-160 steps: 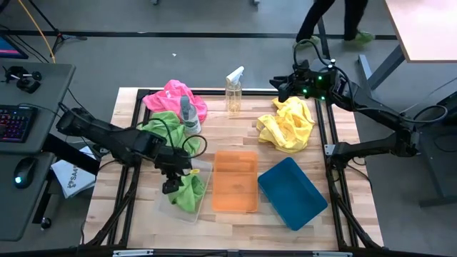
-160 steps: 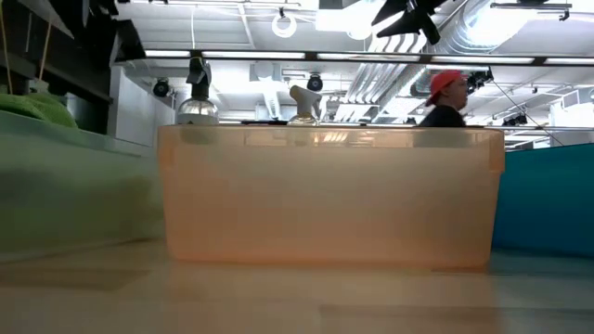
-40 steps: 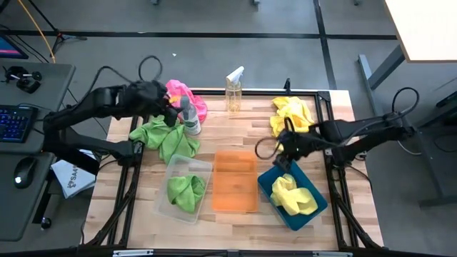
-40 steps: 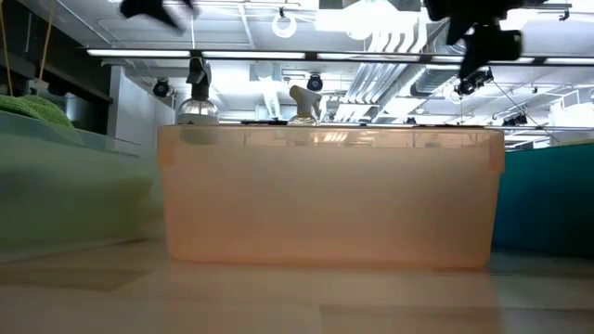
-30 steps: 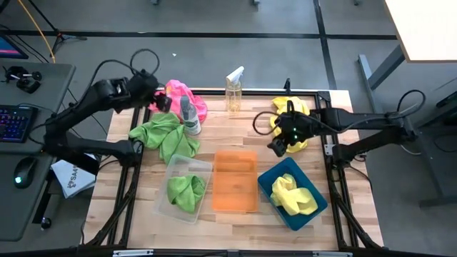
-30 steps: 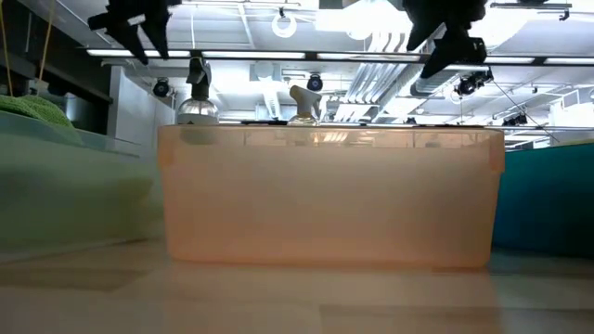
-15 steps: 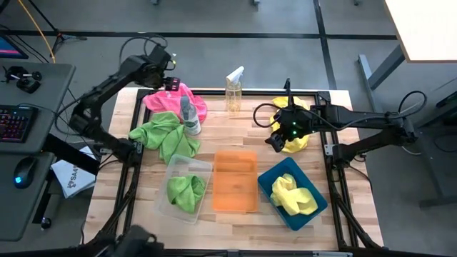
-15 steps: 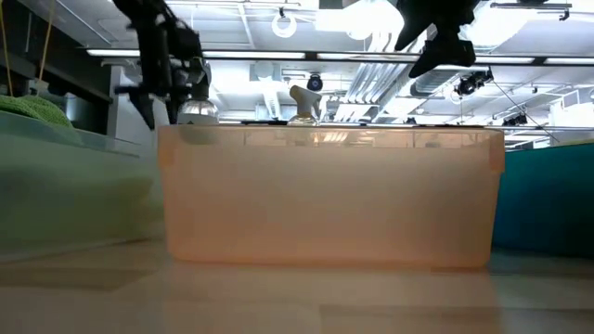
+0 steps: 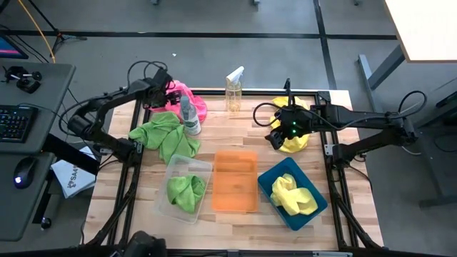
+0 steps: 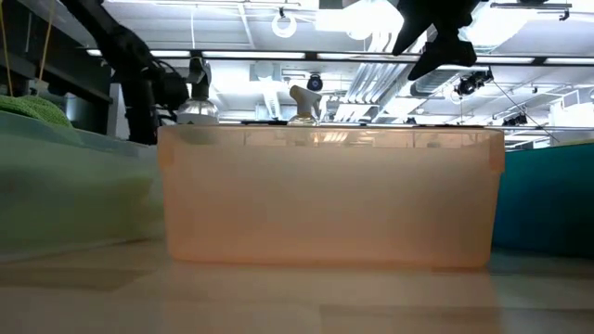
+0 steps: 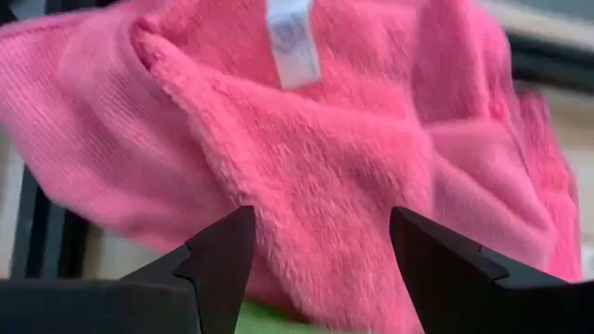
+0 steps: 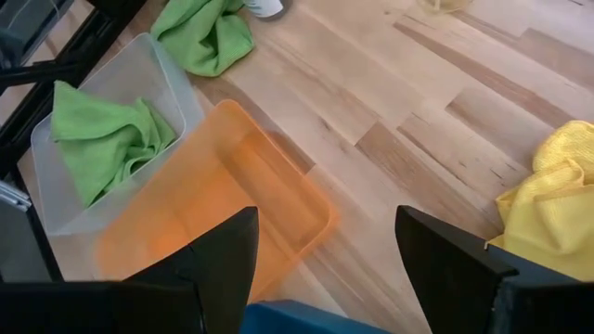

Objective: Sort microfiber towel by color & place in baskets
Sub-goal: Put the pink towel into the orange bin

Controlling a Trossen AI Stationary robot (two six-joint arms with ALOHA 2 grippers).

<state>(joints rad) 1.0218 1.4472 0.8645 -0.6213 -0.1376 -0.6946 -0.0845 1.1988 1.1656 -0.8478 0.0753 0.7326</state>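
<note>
— Where do the towels lie?

— One green towel sits in the clear basket, one yellow towel in the teal basket. The orange basket between them holds nothing. On the bench there are three loose ones: a pink towel at the far left corner, a second green cloth just beside it, and a second yellow cloth toward the far right.

— So the pink one goes in the orange basket?

— That is my reading, since it is the only bin left without a colour.

— And the arms?

— The left pincer hovers at the pink towel, fingers spread wide with the fuzzy cloth filling the gap ahead; it holds nothing, and looks lined up to close on a fold. The right pincer hangs above the bench beside the loose yellow cloth, fingers also apart and empty, probably because that cloth belongs with the one in the teal basket.

— Anything in the way?

— Two spray bottles stand near the pink and green cloths; the left arm should lift clear of them.
</note>
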